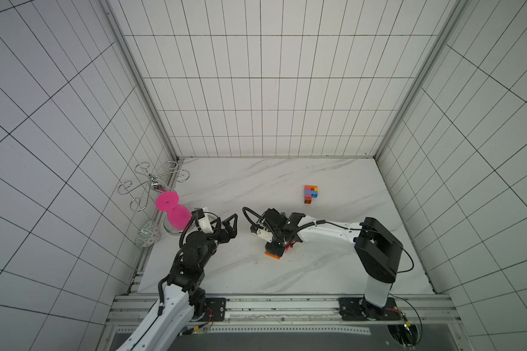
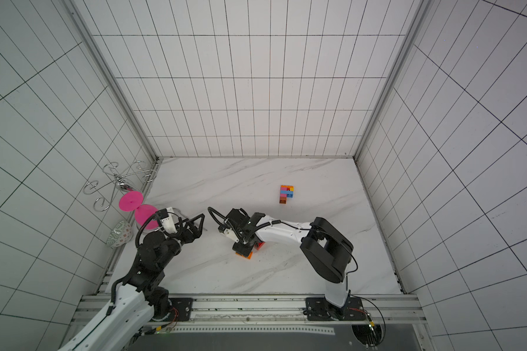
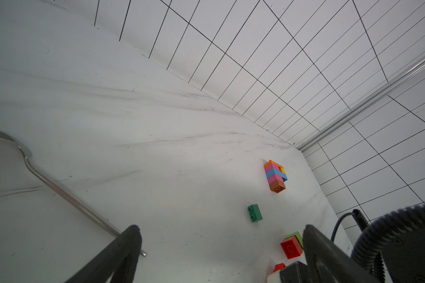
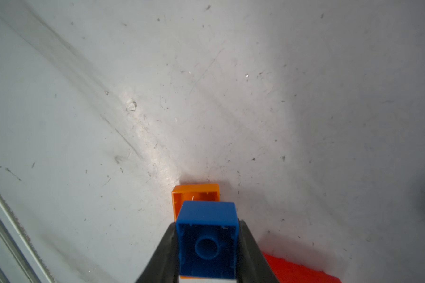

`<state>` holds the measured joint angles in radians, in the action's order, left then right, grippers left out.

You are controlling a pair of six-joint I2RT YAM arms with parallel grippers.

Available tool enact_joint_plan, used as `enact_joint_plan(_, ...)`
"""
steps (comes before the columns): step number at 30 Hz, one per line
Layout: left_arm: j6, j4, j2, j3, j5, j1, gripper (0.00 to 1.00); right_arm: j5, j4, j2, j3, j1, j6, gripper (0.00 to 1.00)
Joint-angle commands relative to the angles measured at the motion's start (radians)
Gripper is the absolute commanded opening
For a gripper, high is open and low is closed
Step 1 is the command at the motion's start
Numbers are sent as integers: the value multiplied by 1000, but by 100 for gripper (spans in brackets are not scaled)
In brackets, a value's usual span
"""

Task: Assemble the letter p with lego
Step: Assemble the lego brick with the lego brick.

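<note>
- Step in hand, as I read it: a brick is grasped and is being set on an orange brick. The right hand is closed on a blue brick, jaws clamped on its two side faces, hollow underside facing the wrist camera.
- The blue brick sits low over the table, right by an orange brick lying upside down (touching or not, can't tell). A red brick lies just beside the hand.
- The lego build lies flat toward the far right of the table, well apart from both hands. It is a column of orange, pink, blue, pink and brown with yellow and blue jutting off near the top (already reads like a P).
- Loose pieces show in the left wrist view: a green brick, a lime brick and the red one, all between the hands and the build.
- The left hand is wide open, holds nothing, touches nothing, and hovers near the pink cup.
- Next move likely calls for lowering onto the orange brick, so that studs and hollow line up, and letting go (slip risk, since the faces are smooth).
</note>
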<state>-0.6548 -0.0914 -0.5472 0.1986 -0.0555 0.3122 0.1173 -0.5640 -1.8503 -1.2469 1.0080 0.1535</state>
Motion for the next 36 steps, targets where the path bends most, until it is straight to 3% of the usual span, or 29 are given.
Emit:
enact_joint_plan(1,1,17,-11,-9,23,-4,98,-13,-22,-15,-14,14,37,0)
enact_joint_plan(18,1,4,-25,-9,13,-4,98,-9,-46,-60,-10,26,49,0)
enact_joint_plan(26,1,2,-23,-11,10,-5,98,-109,-73,-168,-31,23,25,0)
enact_joint_plan(36,1,-3,-26,-13,8,-4,98,-113,-71,-183,-24,16,6,0)
